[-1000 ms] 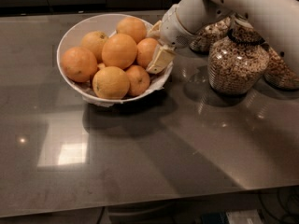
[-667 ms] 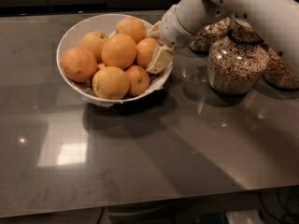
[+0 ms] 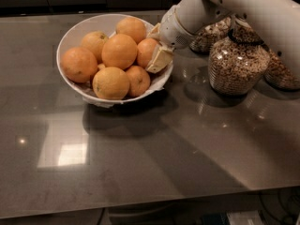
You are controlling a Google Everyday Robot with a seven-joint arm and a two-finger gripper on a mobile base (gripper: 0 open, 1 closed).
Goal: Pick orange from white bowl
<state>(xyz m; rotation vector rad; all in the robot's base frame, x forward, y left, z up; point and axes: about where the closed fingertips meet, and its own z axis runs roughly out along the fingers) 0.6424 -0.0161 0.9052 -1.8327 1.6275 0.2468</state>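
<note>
The white bowl [image 3: 70, 34] stands on the grey counter at the upper left and holds several oranges. The orange [image 3: 144, 50] at the bowl's right side sits against the rim, partly behind the others. My gripper [image 3: 155, 46] reaches down from the upper right on a white arm and sits at the bowl's right rim, right against this orange. A larger orange [image 3: 120, 51] lies in the middle of the pile, and a paler one [image 3: 110, 82] lies at the front.
Glass jars of cereal stand to the right of the bowl: one big one [image 3: 236, 64] close to the arm, others behind it [image 3: 211, 34] and at the right edge [image 3: 281, 71]. The counter's front edge [image 3: 140, 205] runs along the bottom.
</note>
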